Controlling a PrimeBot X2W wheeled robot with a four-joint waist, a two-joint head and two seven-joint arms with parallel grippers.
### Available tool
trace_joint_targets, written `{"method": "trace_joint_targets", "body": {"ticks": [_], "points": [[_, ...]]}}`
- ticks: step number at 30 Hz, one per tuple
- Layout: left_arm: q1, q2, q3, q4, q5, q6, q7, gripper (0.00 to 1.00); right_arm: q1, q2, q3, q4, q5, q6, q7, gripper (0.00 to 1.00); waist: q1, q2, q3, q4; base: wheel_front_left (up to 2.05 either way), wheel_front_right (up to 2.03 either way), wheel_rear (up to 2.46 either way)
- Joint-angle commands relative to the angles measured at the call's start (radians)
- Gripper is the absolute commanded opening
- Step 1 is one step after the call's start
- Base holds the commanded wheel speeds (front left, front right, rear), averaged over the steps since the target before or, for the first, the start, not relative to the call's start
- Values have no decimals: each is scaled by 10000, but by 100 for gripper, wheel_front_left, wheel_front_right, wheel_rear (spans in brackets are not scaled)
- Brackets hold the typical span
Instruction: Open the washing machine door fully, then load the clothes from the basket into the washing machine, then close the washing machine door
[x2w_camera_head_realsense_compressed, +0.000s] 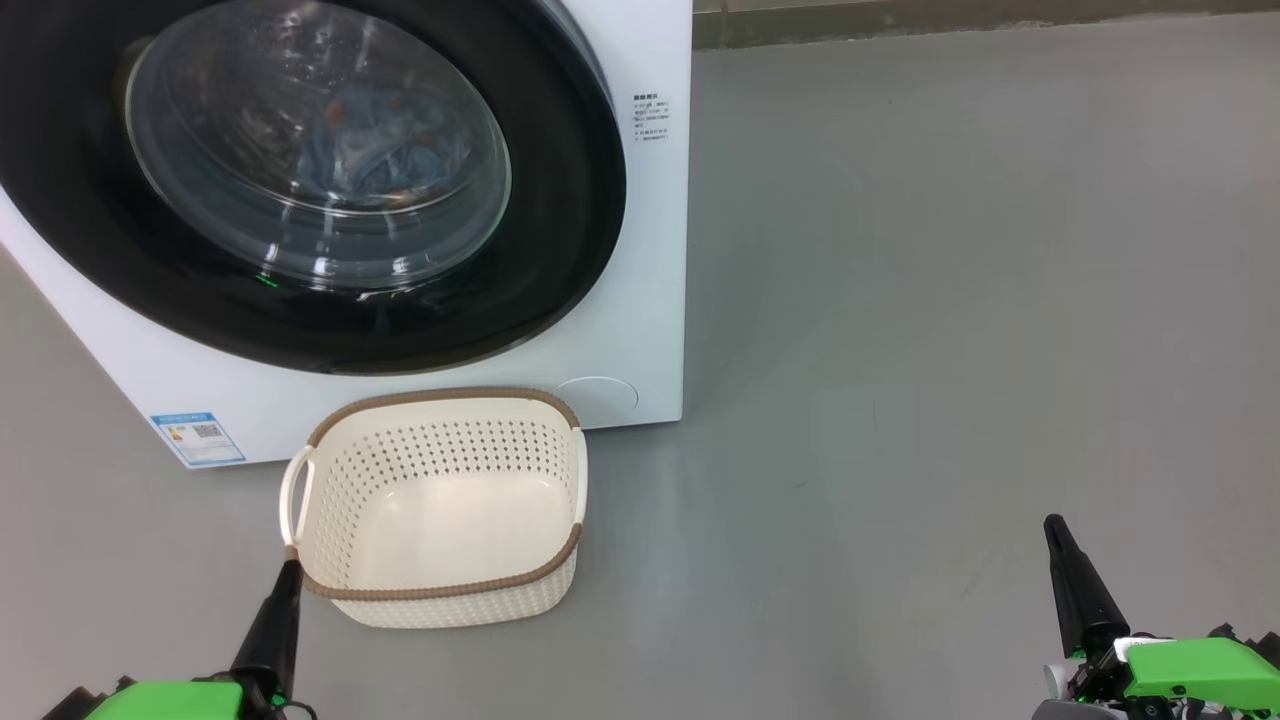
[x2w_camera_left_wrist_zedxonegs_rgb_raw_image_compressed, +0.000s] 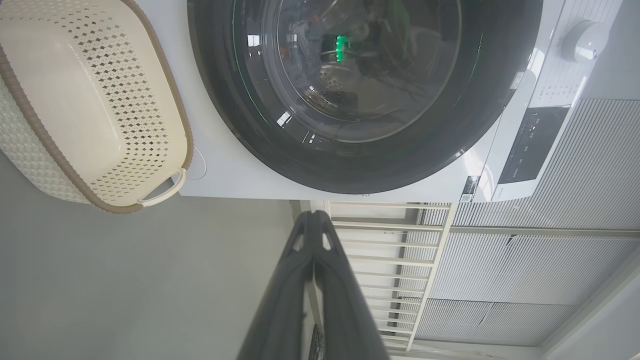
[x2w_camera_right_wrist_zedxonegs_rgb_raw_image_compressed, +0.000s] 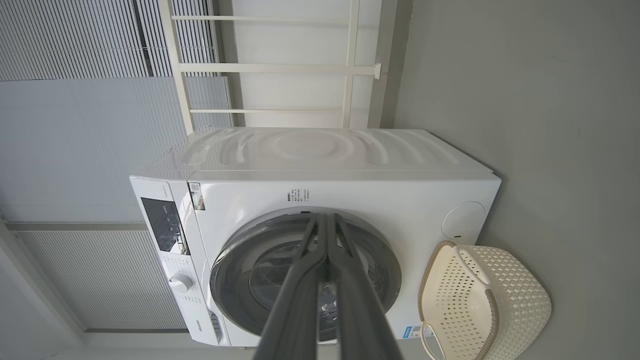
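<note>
Door closed, arms low.
I see the round black-rimmed glass washing machine door (x2w_camera_head_realsense_compressed: 565, 200) shut on the white washing machine (x2w_camera_head_realsense_compressed: 655, 260), cream perforated plastic basket (x2w_camera_head_realsense_compressed: 440, 396) before it; left gripper (x2w_camera_head_realsense_compressed: 288, 572) points up beside its rim, right gripper (x2w_camera_head_realsense_compressed: 1056, 535) well apart, both pinched closed.

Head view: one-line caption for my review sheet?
Washing machine door shut, blue clothes behind its glass; empty basket on the floor before it; left gripper and right gripper shut and empty.
</note>
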Motion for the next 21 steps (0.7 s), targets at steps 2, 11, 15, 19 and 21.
{"method": "trace_joint_targets", "body": {"ticks": [2, 11, 15, 19, 21], "points": [[-410, 161, 354, -194, -42, -29, 40, 0, -454, -123, 269, -248, 37, -9, 76, 0, -1, 0, 0, 0, 0, 0, 0], [-411, 155, 362, -194, -35, -29, 46, 0, -454, -123, 270, -248, 37, -9, 76, 0, -1, 0, 0, 0, 0, 0, 0], [-411, 154, 364, -194, -34, -29, 48, 0, -454, -123, 270, -248, 37, -9, 76, 0, -1, 0, 0, 0, 0, 0, 0], [-411, 152, 367, -194, -31, -29, 50, 0, -454, -123, 270, -248, 37, -9, 76, 0, -1, 0, 0, 0, 0, 0, 0], [-411, 151, 368, -194, -30, -29, 51, 0, -454, -123, 270, -248, 37, -9, 76, 0, -1, 0, 0, 0, 0, 0, 0]]}}
